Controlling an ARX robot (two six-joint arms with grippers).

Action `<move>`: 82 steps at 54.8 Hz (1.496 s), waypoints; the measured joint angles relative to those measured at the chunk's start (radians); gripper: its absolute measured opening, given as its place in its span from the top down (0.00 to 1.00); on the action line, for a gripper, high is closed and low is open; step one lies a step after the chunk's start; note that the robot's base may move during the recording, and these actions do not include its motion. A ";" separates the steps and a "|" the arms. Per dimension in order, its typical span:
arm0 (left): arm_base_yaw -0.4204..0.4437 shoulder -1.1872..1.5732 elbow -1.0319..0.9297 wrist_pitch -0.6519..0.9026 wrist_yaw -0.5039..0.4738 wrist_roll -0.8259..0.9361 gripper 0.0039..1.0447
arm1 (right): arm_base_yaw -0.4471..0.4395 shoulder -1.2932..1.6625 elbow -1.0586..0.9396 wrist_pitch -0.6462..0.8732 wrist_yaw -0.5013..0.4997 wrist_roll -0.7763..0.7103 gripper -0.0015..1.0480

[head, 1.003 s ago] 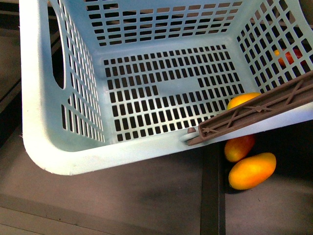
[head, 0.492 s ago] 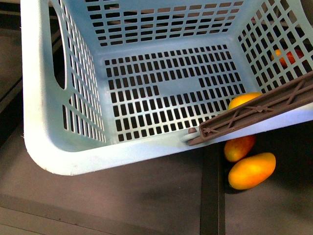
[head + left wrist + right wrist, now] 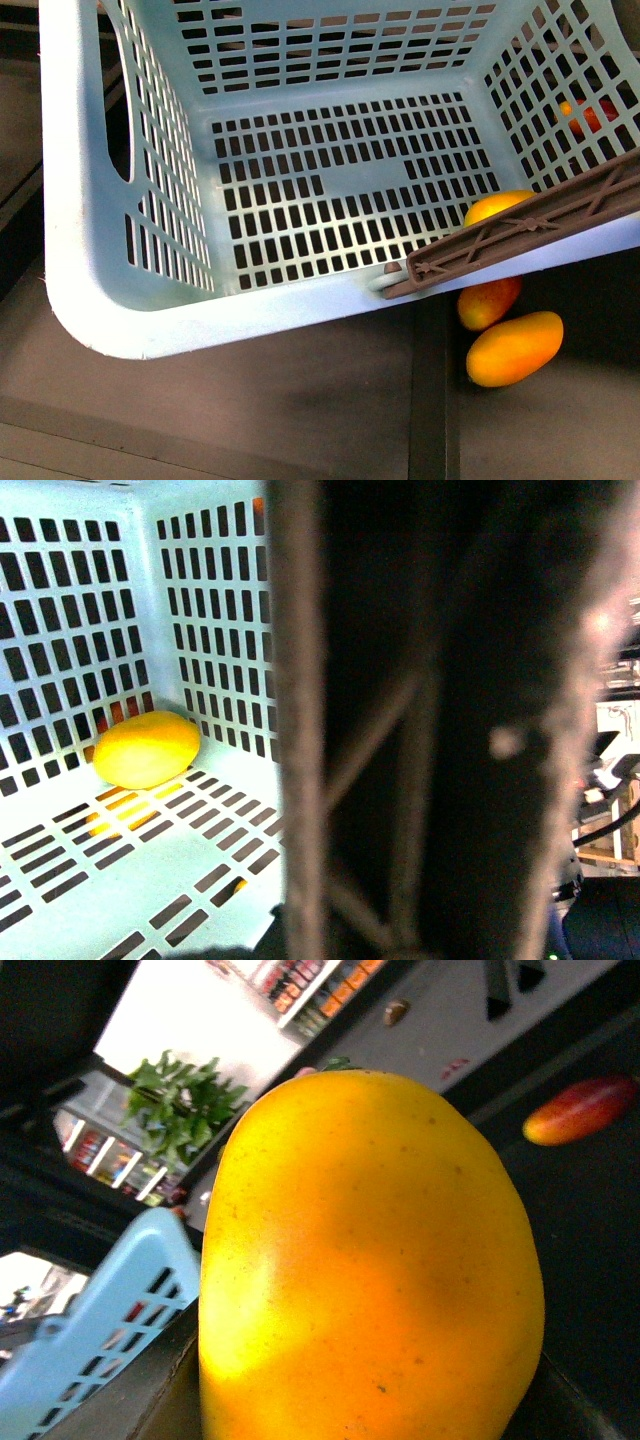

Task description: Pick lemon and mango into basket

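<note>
Mango [image 3: 515, 348] — smooth, elongated, orange-yellow — is in right pincer's grip beside basket.

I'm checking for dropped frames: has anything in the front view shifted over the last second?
Nothing visibly changed. The basket, its brown handle, the yellow fruit inside it and the two fruits outside by its corner all lie as they did. Neither end effector shows in the front view.
</note>
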 joint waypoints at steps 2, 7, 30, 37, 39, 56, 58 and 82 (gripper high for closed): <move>0.000 0.000 0.000 0.000 0.000 0.000 0.96 | 0.010 -0.014 -0.007 0.021 -0.004 0.005 0.39; 0.000 0.000 0.000 0.000 0.003 0.000 0.96 | 0.037 -0.045 -0.011 0.024 -0.004 0.003 0.39; 0.000 0.000 0.000 0.000 0.000 0.000 0.96 | 0.367 -0.065 0.018 -0.030 0.110 -0.067 0.39; 0.000 0.000 0.000 0.000 0.001 0.000 0.96 | 0.465 -0.031 0.061 -0.064 0.166 -0.133 0.38; 0.000 0.000 0.000 0.000 0.003 0.000 0.96 | 0.473 -0.031 0.067 -0.068 0.171 -0.136 0.31; 0.000 0.000 -0.001 0.000 0.005 -0.006 0.96 | 0.377 -0.185 0.048 -0.283 0.362 -0.213 0.08; 0.000 0.000 -0.001 0.000 0.000 -0.006 0.96 | 0.357 -0.240 0.034 -0.393 0.463 -0.257 0.08; 0.000 0.000 0.000 0.000 0.004 -0.004 0.96 | 0.273 -0.609 -0.261 -0.283 0.336 -0.650 0.40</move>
